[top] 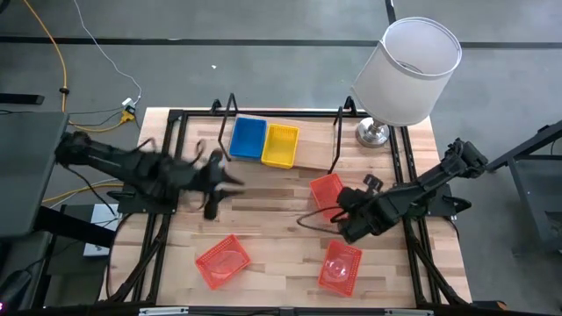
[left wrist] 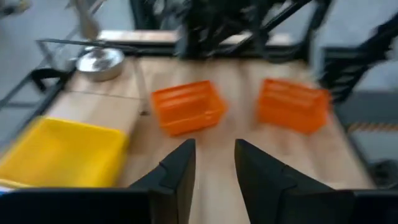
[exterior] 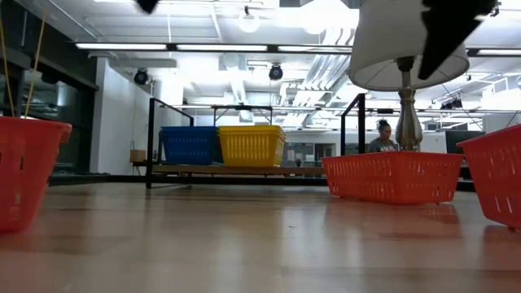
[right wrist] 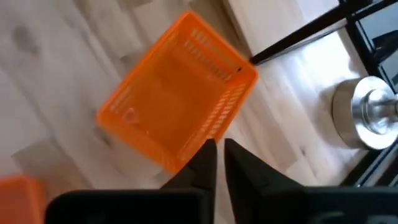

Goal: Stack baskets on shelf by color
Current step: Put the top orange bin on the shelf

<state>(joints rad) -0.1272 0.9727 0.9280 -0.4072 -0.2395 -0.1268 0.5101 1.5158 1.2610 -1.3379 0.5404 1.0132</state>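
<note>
On the shelf at the table's far side, a blue basket and a yellow basket stand side by side on their bases. Three orange-red baskets rest on the tabletop: one near the shelf's right end, one near-left, one near-right. My left gripper hovers open and empty over the table's left-middle. My right gripper is shut, just on the near-right side of the basket near the shelf, fingertips well above its rim. My right gripper's shut fingertips hover well above the rim of the orange-red basket near the shelf, coming from above and the near-right. They do not touch it. The basket sits flat on the table.
A lamp with a white shade and a metal base stands at the far right corner, beside the shelf's right end loop. The shelf's right third is bare. Black frame rails run along both table sides. A person sits far behind.
</note>
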